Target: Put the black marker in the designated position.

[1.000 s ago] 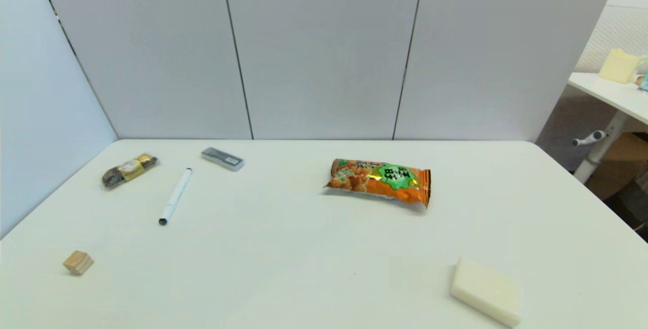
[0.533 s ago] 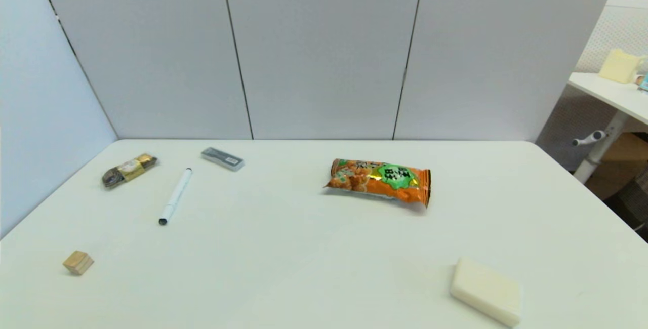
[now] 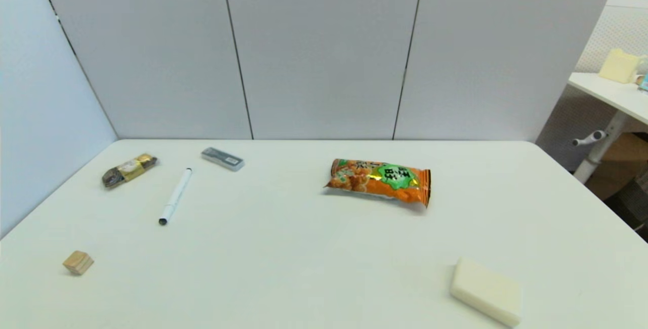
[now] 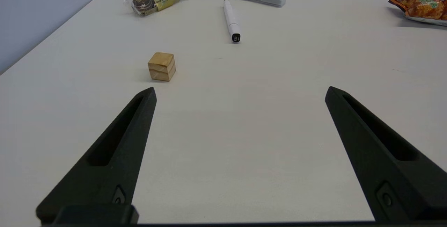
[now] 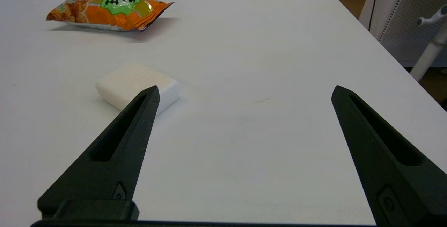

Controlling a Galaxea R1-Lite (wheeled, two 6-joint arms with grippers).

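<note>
The black marker (image 3: 175, 196), a long white barrel with small black tips, lies flat on the left part of the white table (image 3: 304, 248); the left wrist view shows the marker (image 4: 231, 19) well beyond my fingers. My left gripper (image 4: 240, 92) is open and holds nothing, low over the table's near left part. My right gripper (image 5: 245, 90) is open and holds nothing, over the near right part. Neither arm shows in the head view. Plain bare tabletop stretches across the middle, with no mark on it.
A wooden cube (image 3: 78, 262) sits near the front left, close to my left fingers (image 4: 115, 143). A chocolate snack bar (image 3: 129, 169) and a grey case (image 3: 223, 158) lie behind the marker. An orange snack bag (image 3: 379, 180) lies centre-right. A white block (image 3: 486, 291) sits front right.
</note>
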